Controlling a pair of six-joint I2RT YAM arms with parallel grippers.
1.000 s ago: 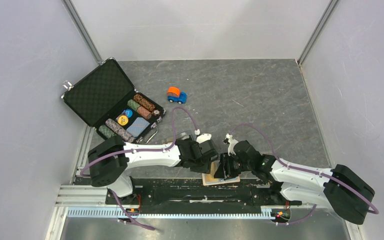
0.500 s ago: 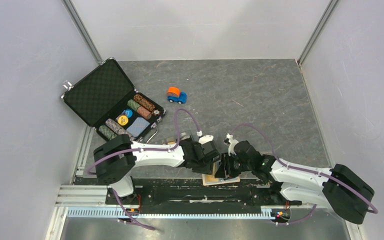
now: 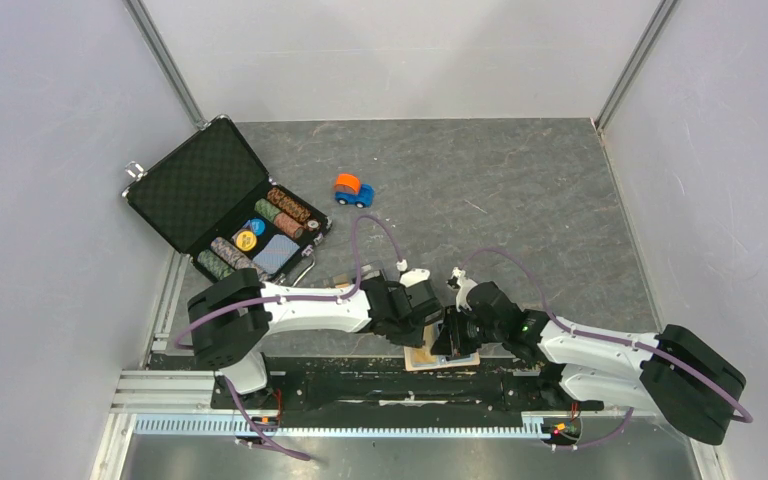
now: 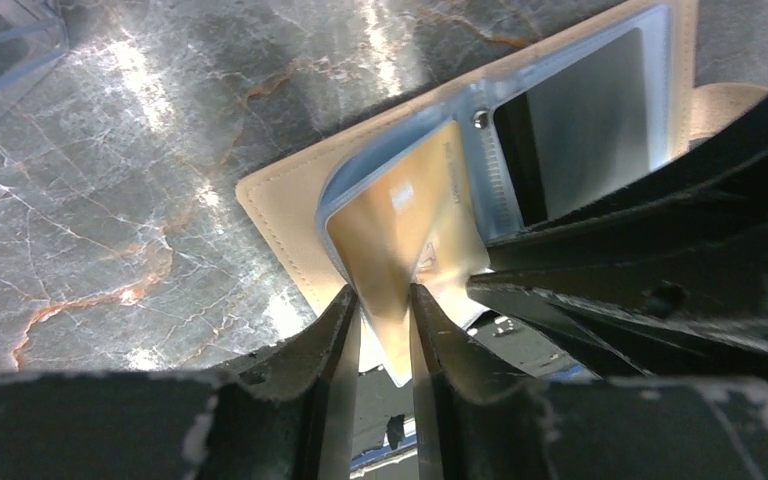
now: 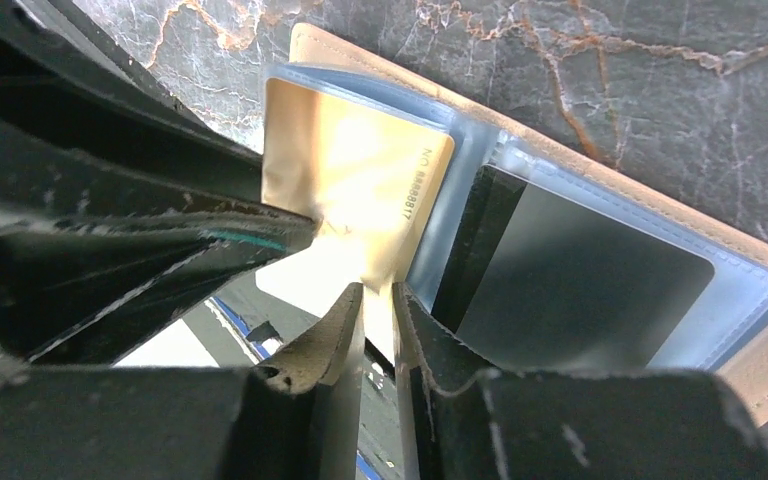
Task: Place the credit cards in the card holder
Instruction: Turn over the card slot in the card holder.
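At the near edge of the table (image 3: 520, 190), I am pinching the gold credit card (image 4: 400, 215) with both my left hand (image 4: 385, 320) and my right hand (image 5: 378, 310), its far end sitting in a clear sleeve (image 5: 443, 225) of the open beige card holder (image 4: 280, 215), beside the black card (image 5: 570, 280).

White arms (image 3: 305, 312), black joints, trailing purple cables (image 3: 367, 218).

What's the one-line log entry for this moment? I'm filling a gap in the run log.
left gripper: pinching gold card | right gripper: pinching same card | card: partly in card holder sleeve
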